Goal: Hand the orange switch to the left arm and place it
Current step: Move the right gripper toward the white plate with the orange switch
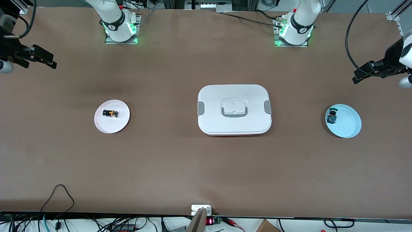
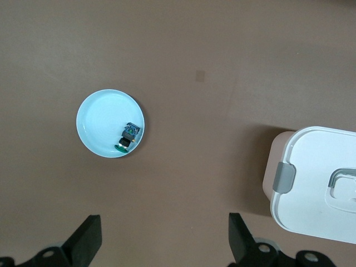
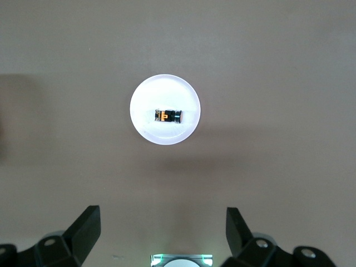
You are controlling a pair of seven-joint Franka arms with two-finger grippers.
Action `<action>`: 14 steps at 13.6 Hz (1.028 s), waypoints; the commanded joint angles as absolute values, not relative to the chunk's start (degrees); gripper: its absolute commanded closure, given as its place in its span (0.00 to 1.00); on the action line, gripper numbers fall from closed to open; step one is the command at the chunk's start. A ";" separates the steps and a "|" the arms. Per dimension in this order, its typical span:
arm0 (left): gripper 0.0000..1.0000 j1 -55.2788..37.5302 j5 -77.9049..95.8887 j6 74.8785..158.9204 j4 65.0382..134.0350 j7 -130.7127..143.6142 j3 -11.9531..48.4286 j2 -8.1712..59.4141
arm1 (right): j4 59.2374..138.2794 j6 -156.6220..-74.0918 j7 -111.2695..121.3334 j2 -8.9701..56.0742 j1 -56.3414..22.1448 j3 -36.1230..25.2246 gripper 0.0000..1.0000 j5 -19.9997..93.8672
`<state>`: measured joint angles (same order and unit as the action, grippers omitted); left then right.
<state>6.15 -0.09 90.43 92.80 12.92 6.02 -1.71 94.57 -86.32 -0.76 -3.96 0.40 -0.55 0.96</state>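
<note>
The orange switch (image 1: 110, 113), a tiny black cylinder with orange markings, lies on its side on a small white plate (image 1: 109, 127) toward the right arm's end of the table. It also shows in the right wrist view (image 3: 168, 115) on that plate (image 3: 165, 89). My right gripper (image 1: 45, 59) is open and empty, high over the table's right-arm end (image 3: 163, 233). My left gripper (image 1: 362, 74) is open and empty, high over the left-arm end (image 2: 164, 239). The white box (image 1: 234, 109) stands shut in the middle of the table, between the two plates; its corner shows in the left wrist view (image 2: 317, 183).
A light blue plate (image 1: 349, 124) toward the left arm's end holds a small green-blue-topped part (image 1: 331, 116); both show in the left wrist view, the plate (image 2: 100, 119) and the part (image 2: 129, 136). Cables lie along the table edge nearest the front camera.
</note>
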 commanded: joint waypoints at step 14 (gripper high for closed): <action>0.00 6.42 -1.14 89.82 91.41 13.27 6.24 -1.41 | 93.95 -90.25 0.09 1.49 0.62 -0.35 0.00 -0.18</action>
<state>6.15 -0.09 90.43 92.74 12.92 5.94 -1.71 94.37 -88.99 -0.76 0.54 0.47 -0.59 0.75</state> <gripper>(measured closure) 0.000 0.000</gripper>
